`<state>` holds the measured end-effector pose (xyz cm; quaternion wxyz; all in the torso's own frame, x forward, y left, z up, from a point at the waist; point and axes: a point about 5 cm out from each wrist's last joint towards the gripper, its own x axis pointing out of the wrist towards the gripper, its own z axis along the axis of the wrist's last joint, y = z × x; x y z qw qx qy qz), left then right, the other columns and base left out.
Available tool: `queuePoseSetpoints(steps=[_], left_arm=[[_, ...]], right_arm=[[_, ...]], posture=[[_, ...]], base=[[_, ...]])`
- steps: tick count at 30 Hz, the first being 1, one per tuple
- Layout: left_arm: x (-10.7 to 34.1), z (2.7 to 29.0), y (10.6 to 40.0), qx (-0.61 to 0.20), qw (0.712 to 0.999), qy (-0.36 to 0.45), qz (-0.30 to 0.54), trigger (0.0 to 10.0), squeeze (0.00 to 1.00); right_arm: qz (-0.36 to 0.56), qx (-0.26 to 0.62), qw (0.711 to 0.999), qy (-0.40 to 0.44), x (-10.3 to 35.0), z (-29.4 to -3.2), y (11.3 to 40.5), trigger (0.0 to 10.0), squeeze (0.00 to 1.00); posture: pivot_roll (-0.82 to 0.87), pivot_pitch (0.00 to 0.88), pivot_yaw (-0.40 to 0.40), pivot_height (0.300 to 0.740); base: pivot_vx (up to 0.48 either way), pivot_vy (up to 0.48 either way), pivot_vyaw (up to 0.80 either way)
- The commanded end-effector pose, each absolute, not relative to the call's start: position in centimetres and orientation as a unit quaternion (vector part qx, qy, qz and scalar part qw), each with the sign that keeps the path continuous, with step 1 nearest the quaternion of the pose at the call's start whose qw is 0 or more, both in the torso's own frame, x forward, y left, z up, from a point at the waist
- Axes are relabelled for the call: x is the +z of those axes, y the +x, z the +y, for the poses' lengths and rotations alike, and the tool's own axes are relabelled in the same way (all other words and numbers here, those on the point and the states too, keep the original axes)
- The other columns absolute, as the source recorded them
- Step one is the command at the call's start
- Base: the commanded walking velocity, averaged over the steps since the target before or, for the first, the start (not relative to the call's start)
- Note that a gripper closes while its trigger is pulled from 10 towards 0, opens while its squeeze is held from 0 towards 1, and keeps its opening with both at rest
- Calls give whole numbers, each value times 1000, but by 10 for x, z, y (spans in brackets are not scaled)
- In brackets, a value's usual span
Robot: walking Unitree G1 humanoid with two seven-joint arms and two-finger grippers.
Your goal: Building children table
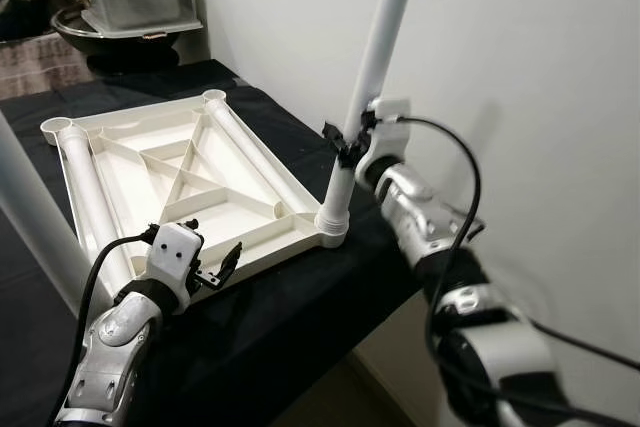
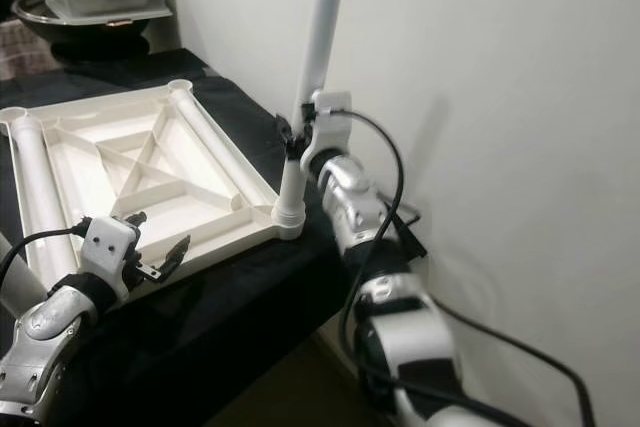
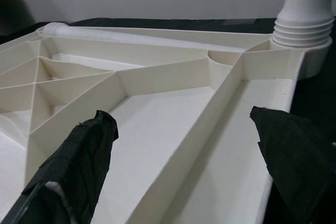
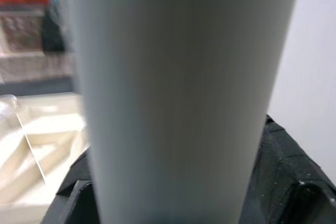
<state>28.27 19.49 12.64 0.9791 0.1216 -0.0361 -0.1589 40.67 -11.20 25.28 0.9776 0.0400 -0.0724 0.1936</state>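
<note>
there, left hand [image 1: 212, 265] spread open at the near edge of the upside-down white tabletop [image 1: 190, 182] lying on the black-draped surface [image 1: 290, 317]. further right, right hand [image 1: 345, 144] clamped around the upright white leg [image 1: 372, 67] seated in the tabletop's corner socket [image 1: 331, 227].

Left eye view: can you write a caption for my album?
Right tool grips a white leg standing in the upturned tabletop's corner.

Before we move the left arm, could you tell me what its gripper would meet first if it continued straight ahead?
Probably the upturned tabletop: the open left gripper points along its ribbed underside toward the table leg.
</note>
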Motion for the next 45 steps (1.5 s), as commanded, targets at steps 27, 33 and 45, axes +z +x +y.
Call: queuePoseSetpoints(steps=[27,33,45], left_arm=[[122,193,286,-172,977,126,-30,10000,0],[122,193,288,-171,977,125,-30,10000,0],[124,194,289,-164,978,123,-35,10000,0]], right_arm=[[18,89,991,94,202,-75,392,10000,1000],[-22,174,981,82,239,-86,403,10000,0],[69,409,908,-66,189,-98,392,0,0]], posture=[[-2,0,-82,740],[-9,0,-82,740],[18,0,-103,740]], base=[[0,0,0],[0,0,0],[0,0,0]])
